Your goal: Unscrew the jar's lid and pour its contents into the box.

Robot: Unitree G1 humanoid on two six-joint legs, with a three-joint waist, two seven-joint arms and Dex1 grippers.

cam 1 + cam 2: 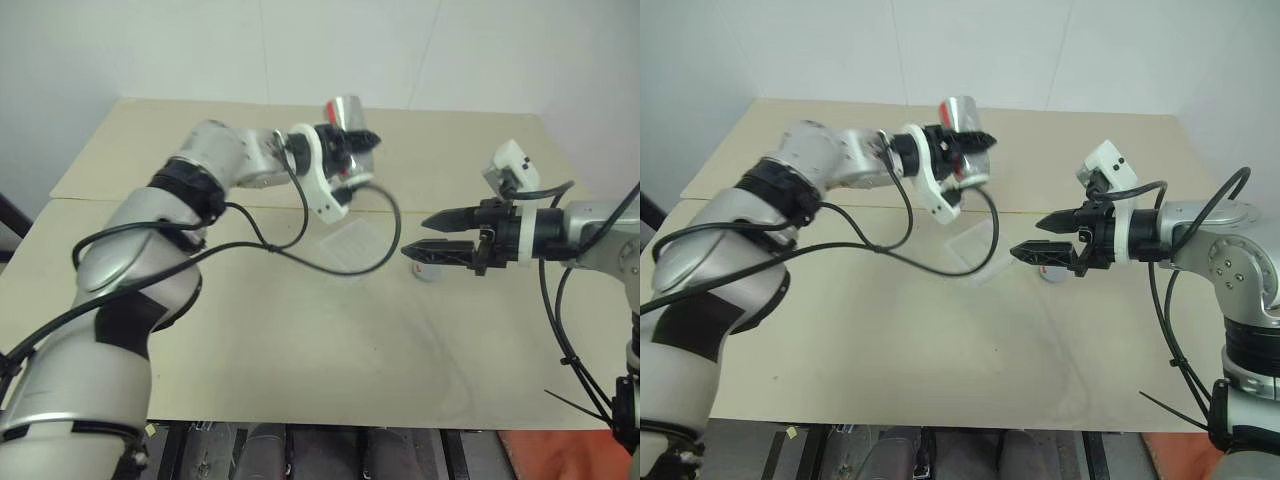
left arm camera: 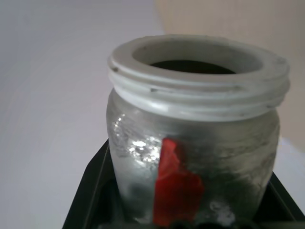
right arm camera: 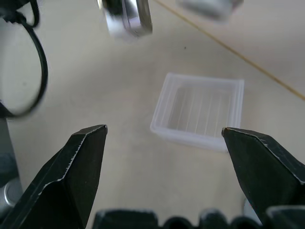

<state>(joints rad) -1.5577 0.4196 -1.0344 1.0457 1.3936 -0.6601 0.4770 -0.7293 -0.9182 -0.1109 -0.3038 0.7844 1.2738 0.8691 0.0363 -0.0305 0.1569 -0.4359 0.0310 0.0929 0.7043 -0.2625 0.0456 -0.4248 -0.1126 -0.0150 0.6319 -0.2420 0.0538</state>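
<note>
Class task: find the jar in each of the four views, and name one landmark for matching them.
Left eye view: the jar held in the air by the left gripper, beyond the box.
Right eye view: the jar in the same spot.
Left wrist view: the jar close up, mouth open.
Right wrist view: the jar beyond the box.
Landmark: the box.

table [image 1: 300, 340]: beige | on it: box [image 1: 352, 243], lid [image 1: 424, 271]

**My arms, as built**

My silver-grey arms are wearing black joint bands, white wrist brackets and looping black cables. My left gripper [image 1: 355, 150] and right gripper [image 1: 417, 236] are showing tapered black fingers [image 3: 81, 167], serrated along their inner edges.
</note>
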